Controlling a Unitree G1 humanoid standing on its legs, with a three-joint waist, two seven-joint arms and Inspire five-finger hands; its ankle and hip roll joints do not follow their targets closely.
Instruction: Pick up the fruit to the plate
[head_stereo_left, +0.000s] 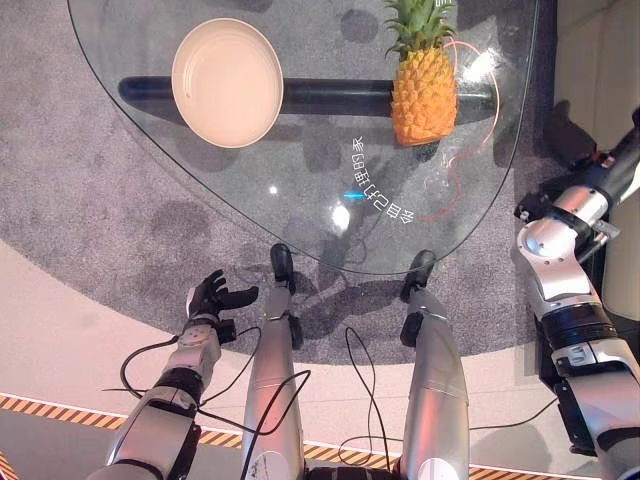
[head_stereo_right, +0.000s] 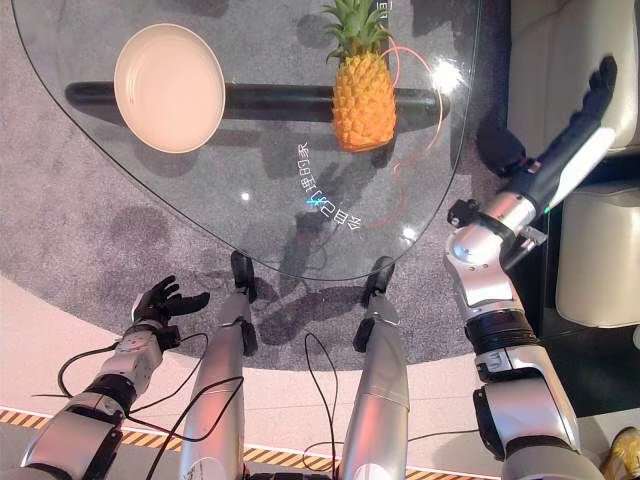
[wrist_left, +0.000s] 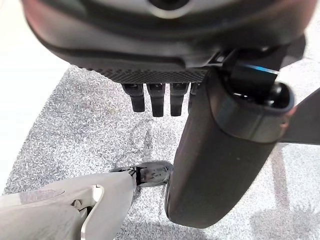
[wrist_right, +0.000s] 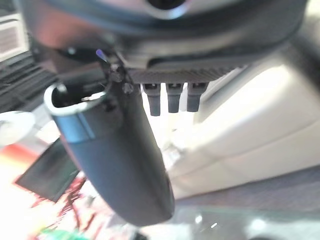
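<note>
Left hand (head_stereo_left: 212, 295) low and nearest, well short of the pineapple (head_stereo_left: 424, 95) and off to its left, below the near rim of the glass table (head_stereo_left: 300, 235). Fingers spread loose, thumb out, nothing held; same in left wrist view, over grey carpet (wrist_left: 75, 125).

Further out: pineapple lying on its side on the glass, crown pointing away, untouched. Thin orange cord (head_stereo_left: 470, 150) looping just right of the pineapple and down toward the near rim. Dark bar (head_stereo_left: 330, 95) under the glass, running behind the pineapple.

Plate (head_stereo_left: 227, 82) well left of the pineapple, about level with it, empty.

Right hand (head_stereo_right: 602, 80) raised far right of the pineapple, out past the table rim over a cream sofa (head_stereo_right: 560, 60). Fingers straight, thumb clear, holding nothing.

Judged step: reach, already under way. Suggested:
- Use the right hand, same side as the pineapple. Bring it in from the right, low at the body, not the crown.
- Wrap mid-body, thumb opposite fingers. Rough skin should hold well; lying on its side, so may roll if nudged before closing.
- Keep clear of the orange cord while approaching; snag risk.
- Lift straight up, carry left across the glass, set down inside the plate rim. Probably better kept on its side, shallow plate.

Writing: one curved line of pale characters on the glass just near-left of the pineapple, small blue mark beside it. Not readable with confidence. No label visible on pineapple or plate.
</note>
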